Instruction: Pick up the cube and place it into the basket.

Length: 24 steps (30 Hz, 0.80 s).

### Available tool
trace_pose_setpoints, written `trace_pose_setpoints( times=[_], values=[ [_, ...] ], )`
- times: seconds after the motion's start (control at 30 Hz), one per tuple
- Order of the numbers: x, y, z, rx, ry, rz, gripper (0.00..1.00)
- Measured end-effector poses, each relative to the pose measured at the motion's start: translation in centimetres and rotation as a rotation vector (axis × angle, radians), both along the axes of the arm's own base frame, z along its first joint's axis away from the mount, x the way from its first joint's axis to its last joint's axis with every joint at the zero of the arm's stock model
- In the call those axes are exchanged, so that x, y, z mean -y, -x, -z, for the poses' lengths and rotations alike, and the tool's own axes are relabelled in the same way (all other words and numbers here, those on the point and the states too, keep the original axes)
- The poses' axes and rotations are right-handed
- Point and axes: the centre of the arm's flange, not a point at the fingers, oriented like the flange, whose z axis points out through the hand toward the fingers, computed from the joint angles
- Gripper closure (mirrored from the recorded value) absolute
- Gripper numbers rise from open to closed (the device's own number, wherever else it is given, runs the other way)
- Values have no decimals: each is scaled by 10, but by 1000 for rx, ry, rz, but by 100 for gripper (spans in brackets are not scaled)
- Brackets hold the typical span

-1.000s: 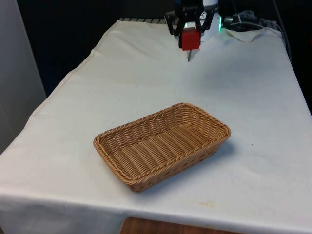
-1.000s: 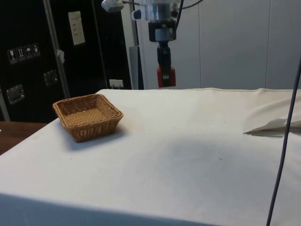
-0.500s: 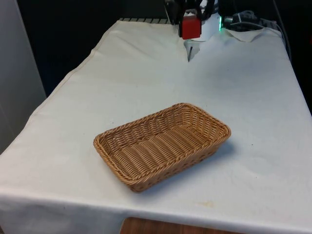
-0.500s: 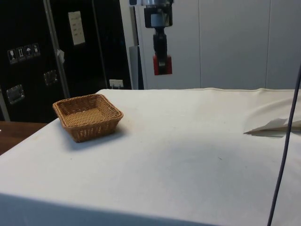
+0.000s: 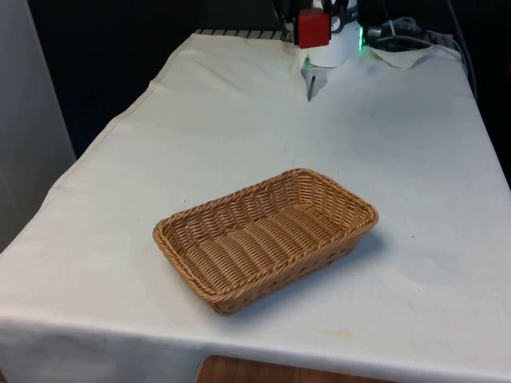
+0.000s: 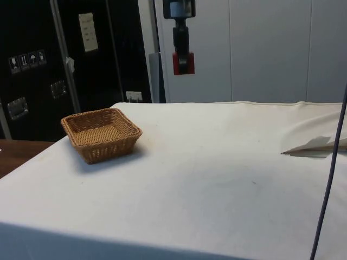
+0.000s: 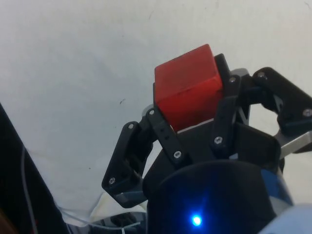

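Over the middle of the table (image 5: 415, 159), the gripper (image 6: 183, 60) hangs high in the air with its fingers (image 7: 163, 134) closed on the cube (image 5: 313, 28). Red and square-edged, the cube sits clamped between the two black fingers, well clear of the white cloth (image 6: 217, 162) below; the wrist view shows one finger pressed against each of two opposite faces. In the front view it appears near the top edge, slightly to the front view's right of the table's middle line. The basket (image 5: 265, 238) is a shallow rectangular wicker tray, lying on the cloth at the near part of the table, well apart from the cube and turned at an angle to the table's edges. Nothing lies inside it.
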Motion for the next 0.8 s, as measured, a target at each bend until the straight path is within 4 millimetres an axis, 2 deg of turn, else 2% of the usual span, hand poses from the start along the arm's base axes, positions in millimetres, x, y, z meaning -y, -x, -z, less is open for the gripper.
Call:
trace_pose_setpoints(
  times=[0.3,0.8],
  values=[
    [0,-7,-12,12,3,-3,100],
    [-7,-33,-16,24,19,30,100]
  ],
)
